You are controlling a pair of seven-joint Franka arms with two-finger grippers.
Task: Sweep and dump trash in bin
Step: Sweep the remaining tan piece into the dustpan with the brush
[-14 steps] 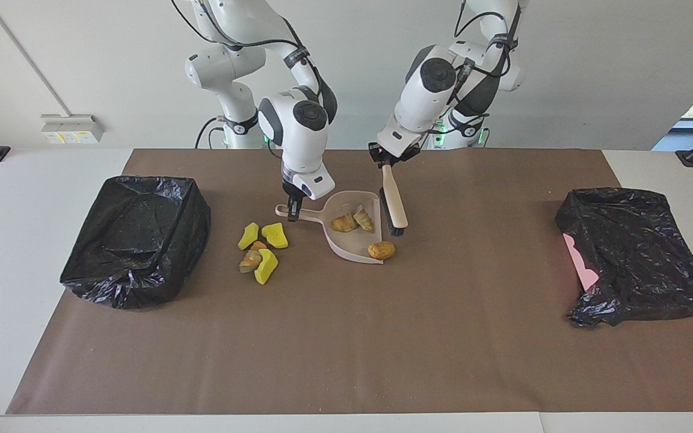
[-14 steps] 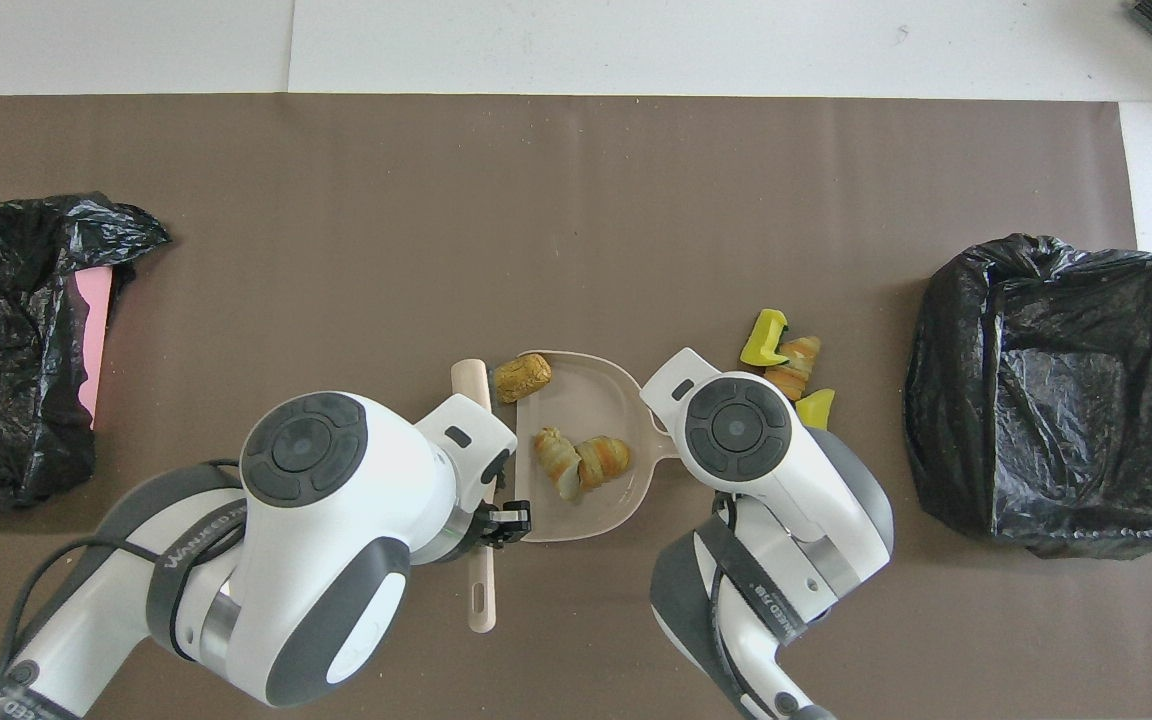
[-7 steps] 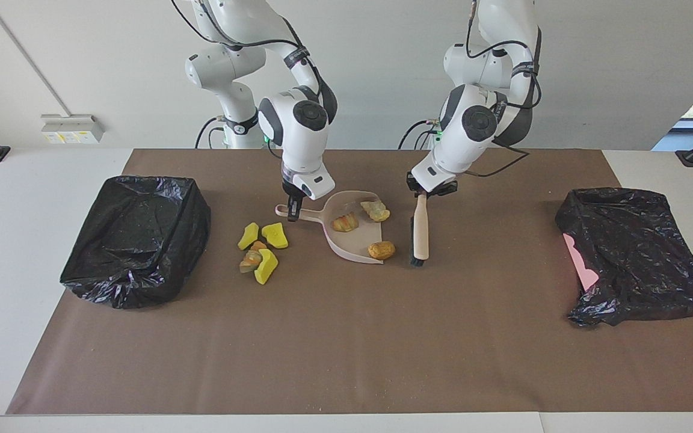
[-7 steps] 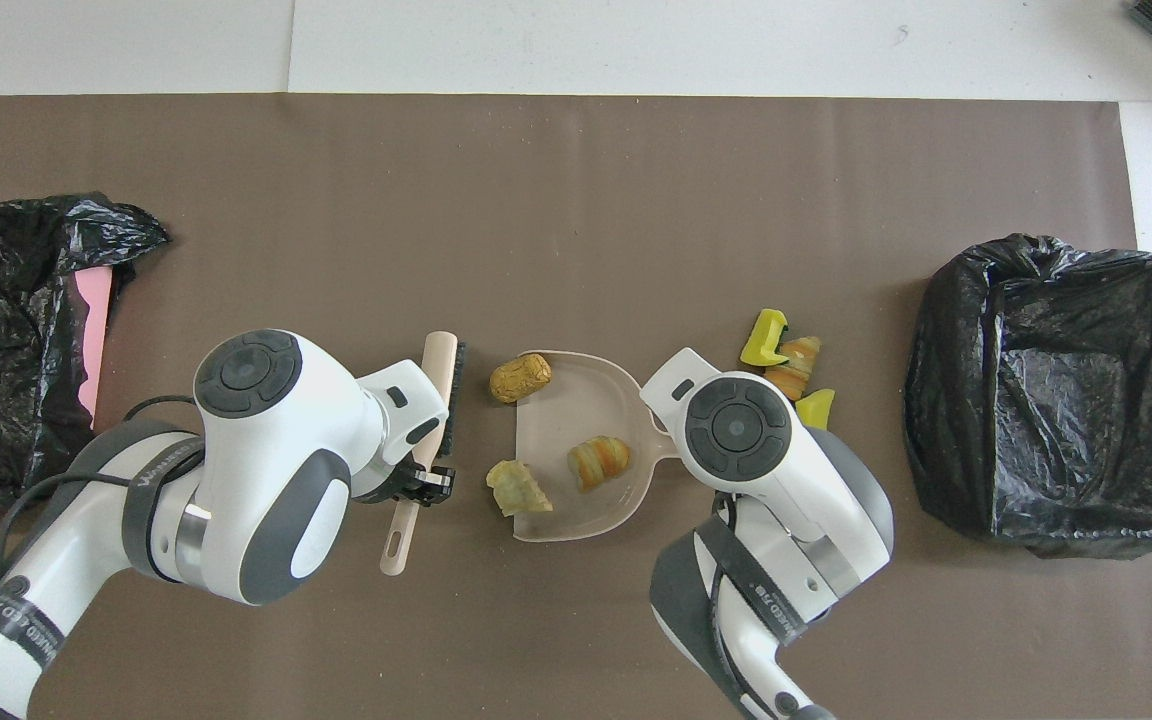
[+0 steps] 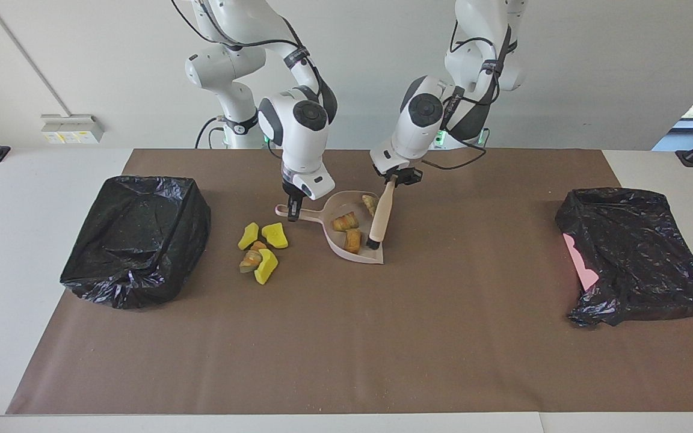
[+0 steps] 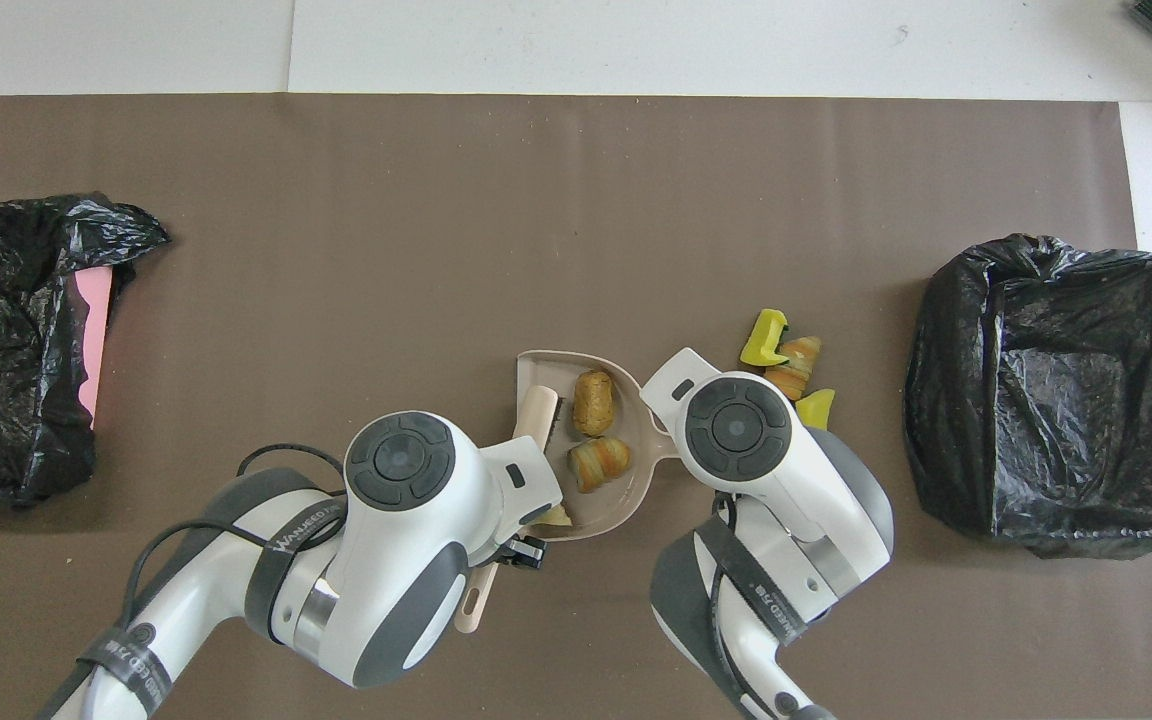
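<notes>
A sweep is being finished at the table's middle: the brush (image 5: 378,222), clamped in the left gripper (image 5: 396,178), is now being pressed with its bristles inside the dustpan (image 5: 355,248), where half a second ago it was being held outside the pan's open edge, toward the left arm's end of the table. The brown lump (image 5: 352,240) that was lying on the pan's lip has been pushed deeper in, just beside the bristles, so the pan's load is judged secure enough for carrying. The pan's handle (image 5: 299,214) is being gripped by the right gripper (image 5: 292,210), closed on it and unmoved over the past second. Three bread-like lumps are being counted in the pan in the facing view; in the overhead view one is largely hidden under the left wrist. A second cluster (image 5: 259,249) is lying unswept on the mat beside the right gripper, toward the right arm's end: three yellow sponge chunks and what looks like one or two brown scraps. Two black-bagged bins are being seen, one bin (image 5: 136,237) past that cluster, another bin (image 5: 635,255) well apart from the left gripper at the left arm's end. Another sweep is judged necessary.
</notes>
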